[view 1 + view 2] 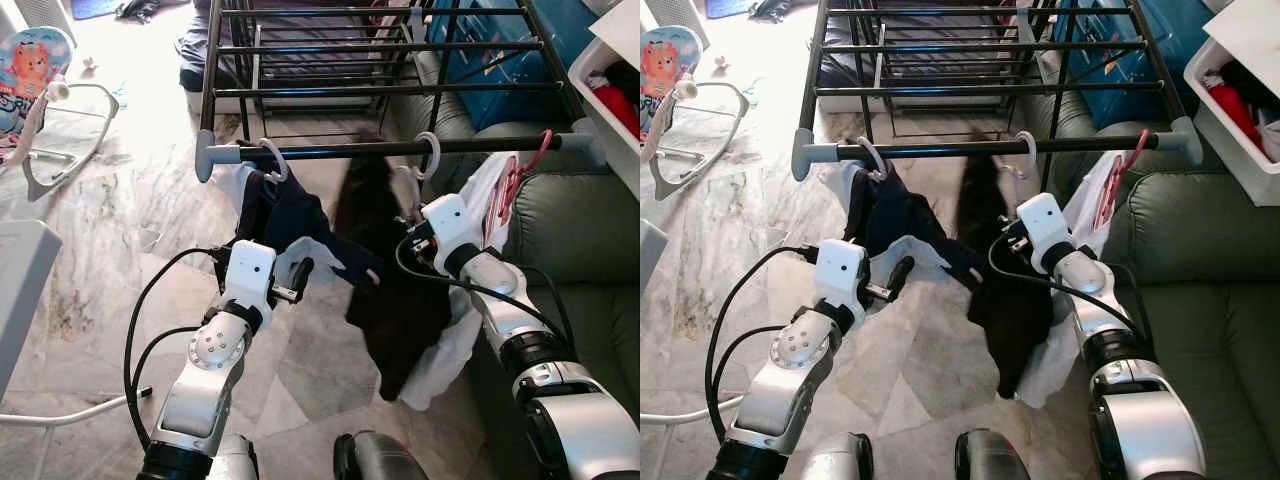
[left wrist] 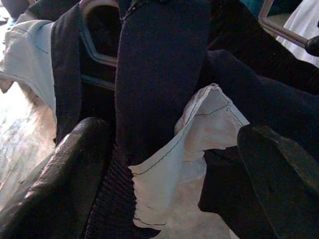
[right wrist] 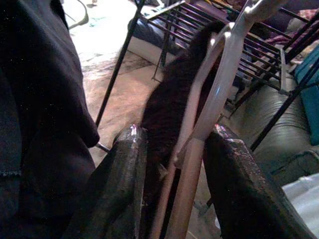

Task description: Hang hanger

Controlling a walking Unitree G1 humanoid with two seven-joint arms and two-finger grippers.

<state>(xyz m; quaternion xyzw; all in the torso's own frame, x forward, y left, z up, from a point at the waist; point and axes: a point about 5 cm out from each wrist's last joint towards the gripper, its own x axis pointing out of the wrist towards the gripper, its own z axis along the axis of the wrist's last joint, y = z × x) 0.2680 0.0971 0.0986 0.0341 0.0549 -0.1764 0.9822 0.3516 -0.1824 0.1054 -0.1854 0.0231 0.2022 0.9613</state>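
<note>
Hanger, pale grey plastic with a curved hook (image 3: 209, 99), sits between the two black fingers of the right gripper (image 3: 172, 149), jaws open around its neck. Its long axis runs up and away from the jaws, hook end leading toward the black metal drying rack with a grey-capped front rail (image 1: 400, 149). A black garment (image 1: 385, 290) hangs from it, blurred, draping below the wrist.

In the head views the hook (image 1: 428, 150) looks to be at the front rail, right of the rail's middle; whether it is already seated over the bar cannot be told. Judgement: the move turns on hook opening versus rail, so the hook has to go over the bar and settle before the gripper draws away.

Right arm is clearly the nearer one. Left gripper (image 2: 169, 164) has jaws spread, a dark navy and white garment (image 1: 290, 225) lying between them, not clamped; that garment hangs on a white hanger (image 1: 272, 158) near the rail's left end. A red hanger (image 1: 520, 175) hangs by the right end, over the grey-green sofa (image 1: 580, 230).
</note>
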